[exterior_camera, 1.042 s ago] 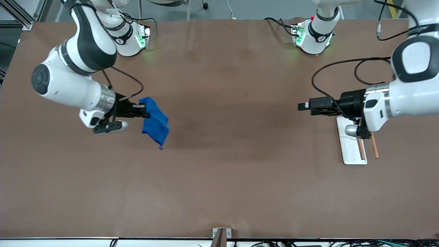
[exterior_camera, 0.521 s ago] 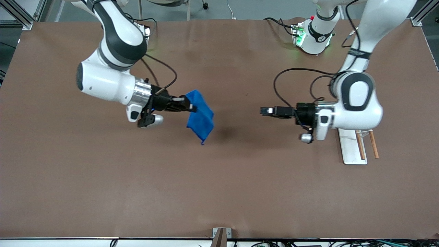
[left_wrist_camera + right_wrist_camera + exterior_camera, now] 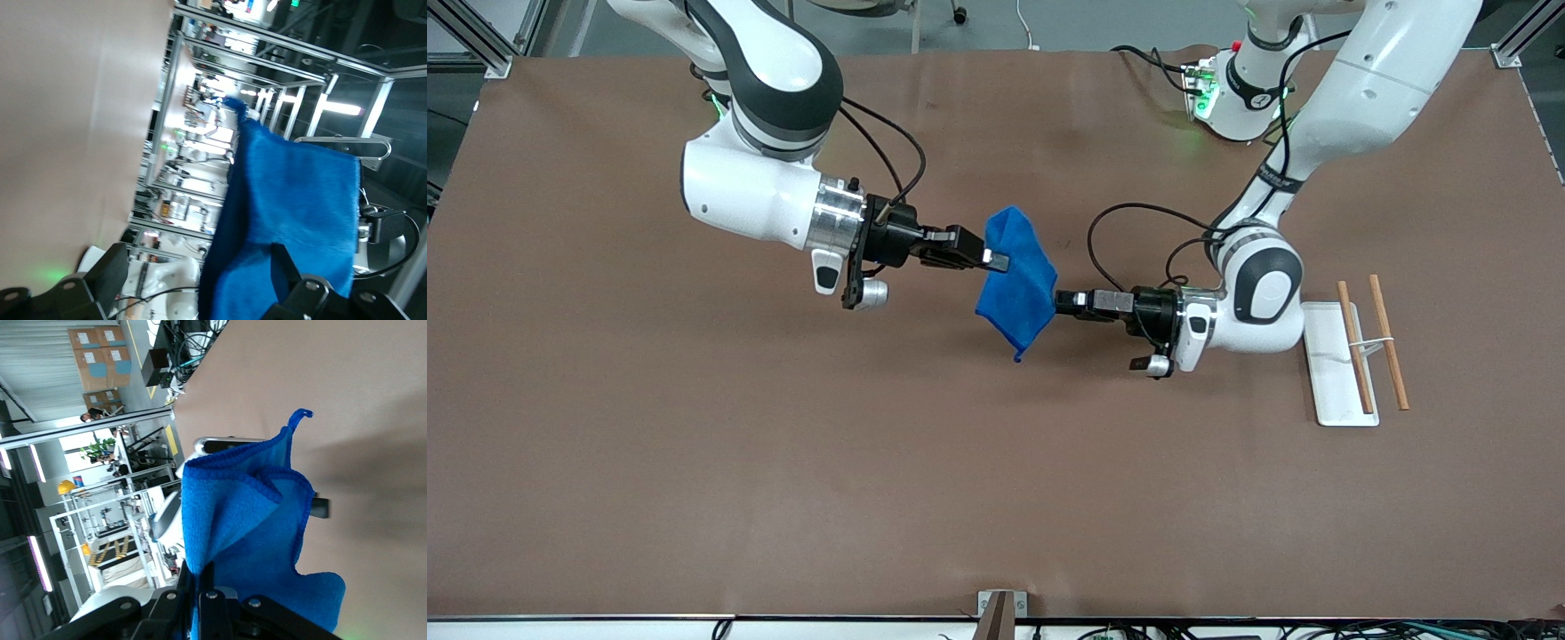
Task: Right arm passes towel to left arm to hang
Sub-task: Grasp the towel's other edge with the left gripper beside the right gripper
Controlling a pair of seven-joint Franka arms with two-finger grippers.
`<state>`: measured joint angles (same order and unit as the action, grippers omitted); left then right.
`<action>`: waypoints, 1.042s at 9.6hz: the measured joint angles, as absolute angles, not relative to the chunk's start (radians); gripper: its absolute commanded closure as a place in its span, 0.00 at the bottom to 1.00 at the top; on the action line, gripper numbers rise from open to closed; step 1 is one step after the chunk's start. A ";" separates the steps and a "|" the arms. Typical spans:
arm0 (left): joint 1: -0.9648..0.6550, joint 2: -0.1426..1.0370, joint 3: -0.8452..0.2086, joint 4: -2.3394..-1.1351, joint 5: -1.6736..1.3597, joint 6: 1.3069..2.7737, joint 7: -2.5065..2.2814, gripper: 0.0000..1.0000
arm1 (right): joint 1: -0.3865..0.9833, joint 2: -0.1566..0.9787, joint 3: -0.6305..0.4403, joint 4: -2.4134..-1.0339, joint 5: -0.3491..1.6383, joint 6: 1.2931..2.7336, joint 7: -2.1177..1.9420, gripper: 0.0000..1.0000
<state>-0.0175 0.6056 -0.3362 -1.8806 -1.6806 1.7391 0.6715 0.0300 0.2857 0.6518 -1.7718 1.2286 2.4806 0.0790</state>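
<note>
Front view: right gripper (image 3: 996,260) clamped on small bright blue soft cloth towel (image 3: 1016,283), hanging midair.
Left gripper (image 3: 1060,303) jaws apart, straddling towel's free edge; limp, light, grab hem.

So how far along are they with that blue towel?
Done: the right pincer has the towel pinched and lifted over the table's middle. In hand: the left pincer is open at the towel's edge, not yet clamped. Left: handover and hanging on the rack.
</note>
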 measured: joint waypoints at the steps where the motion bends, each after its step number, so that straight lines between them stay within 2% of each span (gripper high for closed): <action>1: -0.017 0.617 -0.339 -1.880 -1.707 1.695 0.678 0.13 | 0.033 0.288 0.654 -1.761 1.242 2.483 0.079 1.00; 2: -0.016 0.619 -0.340 -1.880 -1.723 1.653 0.678 0.16 | 0.033 0.288 0.654 -1.756 1.248 2.483 0.079 1.00; 7: 0.032 0.618 -0.346 -1.865 -1.730 1.551 0.676 0.43 | 0.033 0.294 0.654 -1.749 1.253 2.486 0.079 1.00; 9: 0.036 0.618 -0.350 -1.859 -1.730 1.548 0.675 0.67 | 0.033 0.294 0.653 -1.749 1.254 2.488 0.079 1.00; 10: 0.036 0.618 -0.352 -1.859 -1.730 1.548 0.675 0.86 | 0.033 0.294 0.653 -1.749 1.254 2.488 0.079 1.00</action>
<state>0.0359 0.6178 -0.3520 -1.8589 -1.7305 1.5481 0.6749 0.0330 0.2939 0.6534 -1.7487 1.2537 2.4880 0.0791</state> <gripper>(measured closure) 0.520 0.947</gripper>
